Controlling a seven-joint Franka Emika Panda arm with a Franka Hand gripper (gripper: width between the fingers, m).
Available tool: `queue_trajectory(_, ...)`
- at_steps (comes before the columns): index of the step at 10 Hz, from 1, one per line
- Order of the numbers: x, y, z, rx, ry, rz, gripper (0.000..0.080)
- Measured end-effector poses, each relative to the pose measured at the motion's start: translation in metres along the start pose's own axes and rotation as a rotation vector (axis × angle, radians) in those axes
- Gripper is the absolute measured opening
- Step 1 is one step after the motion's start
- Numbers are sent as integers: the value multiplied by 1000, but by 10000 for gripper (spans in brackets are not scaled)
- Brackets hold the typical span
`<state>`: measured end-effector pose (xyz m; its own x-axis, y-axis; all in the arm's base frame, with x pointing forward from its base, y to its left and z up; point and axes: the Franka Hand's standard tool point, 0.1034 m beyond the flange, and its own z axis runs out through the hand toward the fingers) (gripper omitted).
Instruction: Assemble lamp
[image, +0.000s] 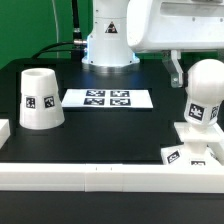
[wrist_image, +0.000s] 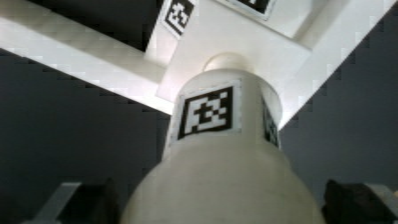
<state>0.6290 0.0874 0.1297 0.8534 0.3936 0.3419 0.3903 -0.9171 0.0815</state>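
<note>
**Bulb up on the base, fingers either side**

On the black table (image: 110, 125), the shade (image: 40, 98) sits upright at the exterior view's left, well apart from the action. Over on the right, the bulb (image: 207, 90) stands upright on the base (image: 190, 140), just beside the front rail (image: 100, 172). The gripper (wrist_image: 210, 200) straddles the bulb, fingers (wrist_image: 71, 200) close at each side. They actually pinch it.

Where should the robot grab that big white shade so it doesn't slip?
Probably near the top of the shade, coming straight down from above. It stands upright, narrow end up and wide end on the table, so the top is the slimmest part for two fingers to close around.
</note>
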Motion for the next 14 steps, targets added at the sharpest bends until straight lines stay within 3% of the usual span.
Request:
queue_trajectory(2, -11, -3, 1, -6, 30, 16, 571)
queue_trajectory(5, -13, -5, 2, -30, 110, 15, 571)
queue_trajectory(8, -12, -5, 2, -32, 116, 13, 571)
queue_trajectory(10, -12, -5, 2, -32, 116, 12, 681)
queue_trajectory(14, -8, -3, -6, -33, 116, 9, 698)
